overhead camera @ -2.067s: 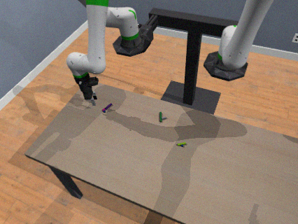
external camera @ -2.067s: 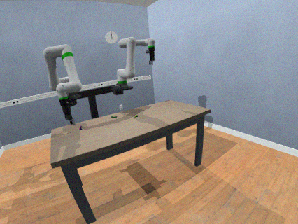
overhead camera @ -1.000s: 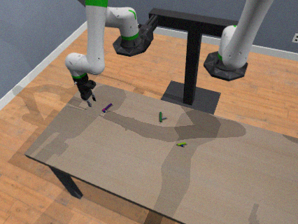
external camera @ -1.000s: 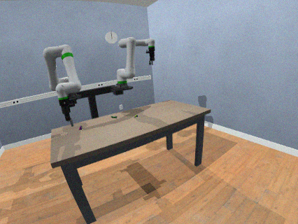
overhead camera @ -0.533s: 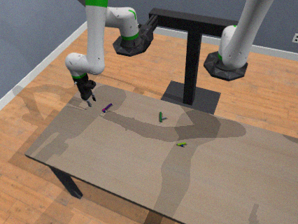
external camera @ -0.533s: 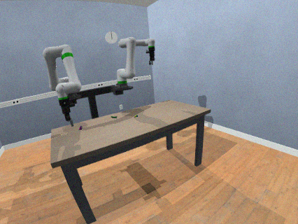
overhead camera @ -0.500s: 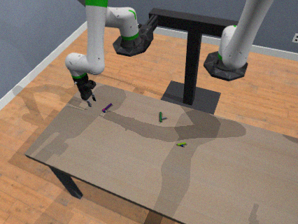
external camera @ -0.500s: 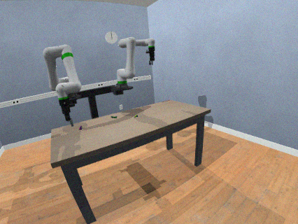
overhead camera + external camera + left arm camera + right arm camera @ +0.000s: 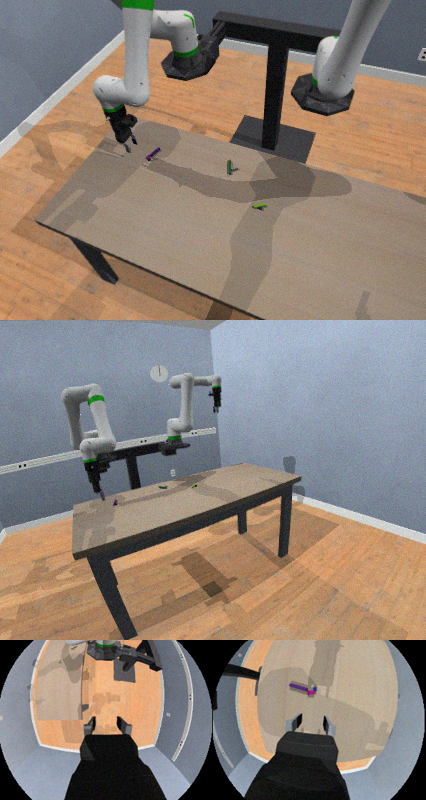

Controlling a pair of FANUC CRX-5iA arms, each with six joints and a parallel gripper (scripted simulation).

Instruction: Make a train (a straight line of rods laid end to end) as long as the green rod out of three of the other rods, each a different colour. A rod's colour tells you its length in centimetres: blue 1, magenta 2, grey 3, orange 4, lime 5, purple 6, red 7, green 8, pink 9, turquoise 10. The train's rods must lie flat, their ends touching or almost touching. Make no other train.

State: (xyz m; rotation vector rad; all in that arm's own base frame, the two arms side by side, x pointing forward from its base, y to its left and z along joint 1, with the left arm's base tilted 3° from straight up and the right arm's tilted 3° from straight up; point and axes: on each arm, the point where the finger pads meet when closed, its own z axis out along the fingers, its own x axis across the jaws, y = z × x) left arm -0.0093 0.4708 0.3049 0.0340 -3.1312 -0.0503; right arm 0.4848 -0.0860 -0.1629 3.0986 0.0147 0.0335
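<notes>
1. The green rod lies flat on the surface. In the top view its long side runs close to 12 and 6 o'clock.
2. Just beside it, toward 3 or 4 o'clock in that view, is a small greyish piece; it is too small to tell whether they touch.
3. Toward 5 o'clock from the green rod, the lime rod lies flat, with a small dark blue piece close by its 6 o'clock side.
4. Well apart from the green rod, between 9 and 10 o'clock, is the purple rod.
5. In the right wrist view the magenta rod sits by the purple rod's 4 o'clock end, slightly out of line with it. The blue rod is at the magenta rod's 1 o'clock corner. Contact among these is too fine to tell.
6. The right hand is open with nothing between its fingers, near the purple rod, between 9 and 10 o'clock of it in the top view.
7. The left hand is open and empty too, held high and pointing down, toward 1 o'clock in the exterior view.
8. Beyond the surface, toward 1 o'clock in the top view, stands the black stand.

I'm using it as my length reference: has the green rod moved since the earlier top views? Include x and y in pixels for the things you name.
No; the green rod (image 9: 229, 167) (image 9: 163, 487) (image 9: 74, 647) keeps its place relative to the stand's base plate (image 9: 300, 145) (image 9: 126, 676) in the top view.
</notes>
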